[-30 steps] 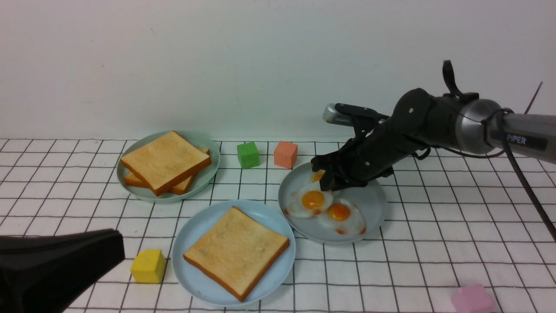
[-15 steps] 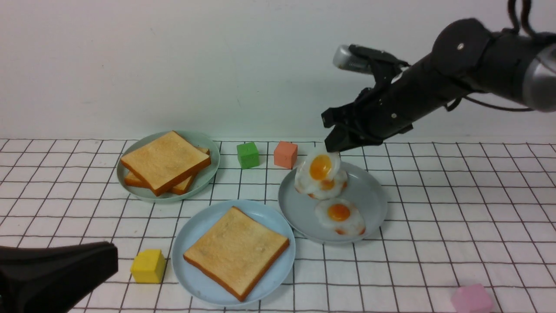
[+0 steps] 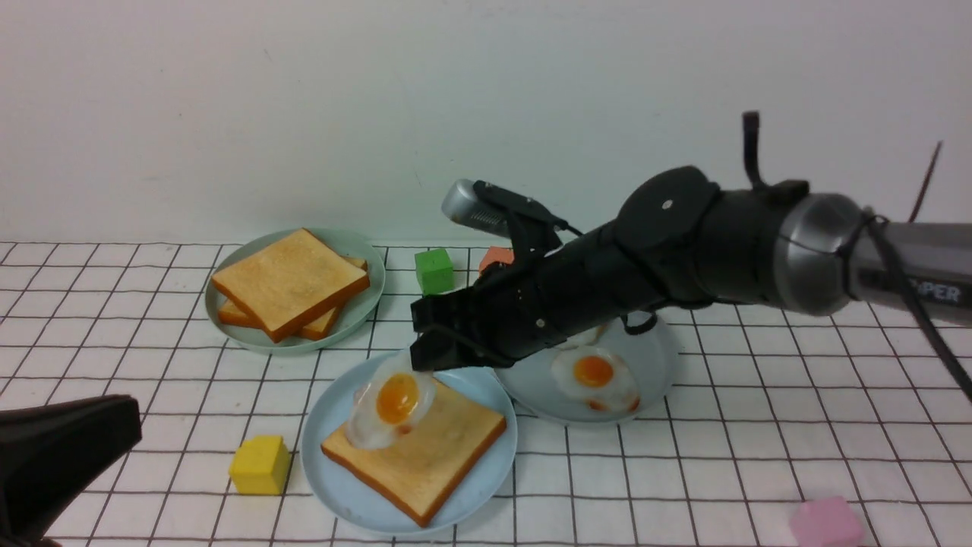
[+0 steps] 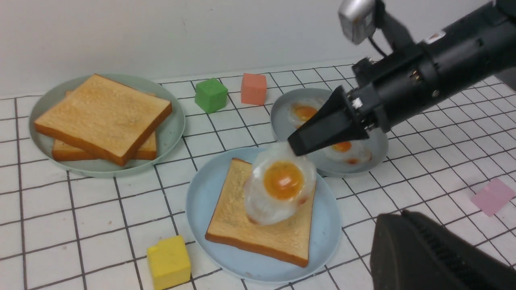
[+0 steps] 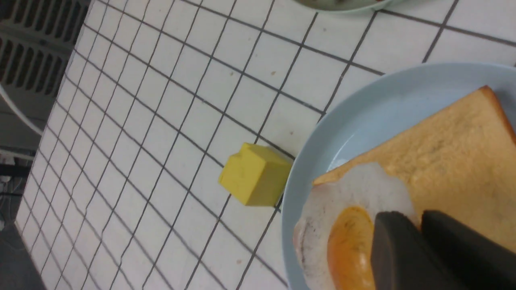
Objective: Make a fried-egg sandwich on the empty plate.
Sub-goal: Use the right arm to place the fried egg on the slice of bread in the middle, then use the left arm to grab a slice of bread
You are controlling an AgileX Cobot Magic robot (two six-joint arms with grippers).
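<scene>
Your right gripper [image 3: 427,348] pinches the white, orange-yolked fried egg [image 3: 391,403] at its 1 o'clock rim over the golden square toast slice [image 3: 437,452]; likely light, floppy, slippery.

One piece of lettering [image 3: 940,293] can be read. In the front view, at 3 o'clock, white capitals "PER" stand on the grey tube of the right arm [image 3: 934,251], just behind its silver collar [image 3: 816,254]. A black cable [image 3: 906,295] crosses the start of the word and hides whatever comes before them. The wrist views show no readable text.
</scene>
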